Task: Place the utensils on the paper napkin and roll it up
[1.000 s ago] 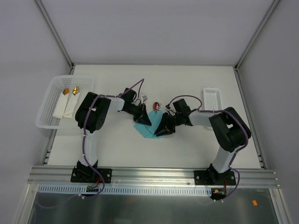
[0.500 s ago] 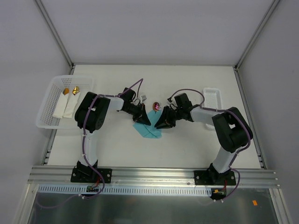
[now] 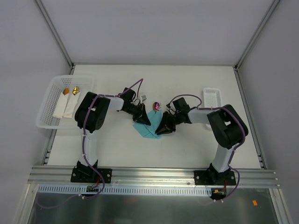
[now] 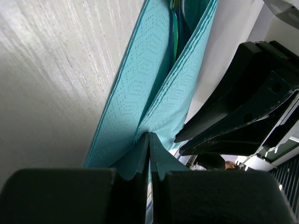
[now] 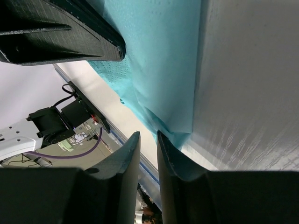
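While arms are crowding it, paper napkin (image 3: 145, 131): mostly hiding
left gripper (image 4: 149, 138): jaws pinching napkin's fold
right gripper (image 5: 148, 136): jaws gaping slightly, empty

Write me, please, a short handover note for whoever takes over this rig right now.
Left gripper: shut, pinching an edge of the paper napkin.
Right gripper: jaws slightly apart, nothing visible between them, tips beside a napkin corner.
Utensils: on the napkin, shiny heads poking past its far end.
Done: utensils placed; napkin seems partly folded over them.
Left: finish rolling it into a narrow roll.
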You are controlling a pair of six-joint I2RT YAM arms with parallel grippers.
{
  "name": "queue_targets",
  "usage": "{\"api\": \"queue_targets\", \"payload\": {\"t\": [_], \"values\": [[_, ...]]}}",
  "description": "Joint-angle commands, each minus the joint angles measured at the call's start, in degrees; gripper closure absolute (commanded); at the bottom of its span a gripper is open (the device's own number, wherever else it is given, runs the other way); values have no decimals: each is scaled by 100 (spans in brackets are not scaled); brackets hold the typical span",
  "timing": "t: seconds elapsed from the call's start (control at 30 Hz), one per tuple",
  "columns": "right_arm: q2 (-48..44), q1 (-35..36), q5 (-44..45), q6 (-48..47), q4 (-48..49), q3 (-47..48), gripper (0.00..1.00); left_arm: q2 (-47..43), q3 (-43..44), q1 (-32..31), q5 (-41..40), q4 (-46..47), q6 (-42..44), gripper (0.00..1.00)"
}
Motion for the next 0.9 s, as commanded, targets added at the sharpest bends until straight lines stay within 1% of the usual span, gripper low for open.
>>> {"api": "queue_targets", "payload": {"t": [0.0, 0.1, 0.17, 0.23, 0.27, 0.3, 0.4, 0.47, 0.57, 0.67, 0.7, 0.8, 0.83, 0.87], "values": [[241, 24, 405, -302, -623, 56, 75, -20, -102, 88, -657, -224, 281, 100], [241, 24, 537, -381, -816, 83, 76, -362, -119, 106, -578, -233, 386, 99], [232, 32, 616, -460, -965, 109, 76, -704, -145, 114, -516, -259, 439, 91], [206, 41, 756, -530, -1089, 153, 76, -977, -163, 132, -525, -373, 544, 85], [189, 41, 800, -600, -1203, 171, 76, -1248, -189, 167, -542, -426, 597, 82], [189, 41, 862, -644, -1282, 197, 76, -1390, -242, 185, -569, -470, 641, 81], [162, 50, 994, -724, -1397, 241, 76, -1830, -374, 281, -805, -760, 878, 79], [171, 50, 1064, -750, -1484, 285, 77, -2014, -435, 386, -1139, -1050, 1141, 75], [171, 68, 1117, -768, -1511, 320, 77, -2060, -593, 553, -1499, -1348, 1449, 70], [171, 94, 1187, -794, -1573, 355, 77, -1972, -734, 712, -1631, -1481, 1766, 68], [171, 103, 1196, -794, -1582, 355, 78, -1928, -795, 730, -1667, -1533, 1862, 65], [171, 120, 1249, -803, -1643, 382, 78, -1814, -910, 747, -1633, -1586, 1950, 62], [171, 129, 1284, -803, -1661, 399, 79, -1796, -945, 747, -1615, -1587, 1951, 60], [180, 138, 1302, -820, -1696, 417, 79, -1770, -972, 747, -1606, -1587, 1951, 59]]}}
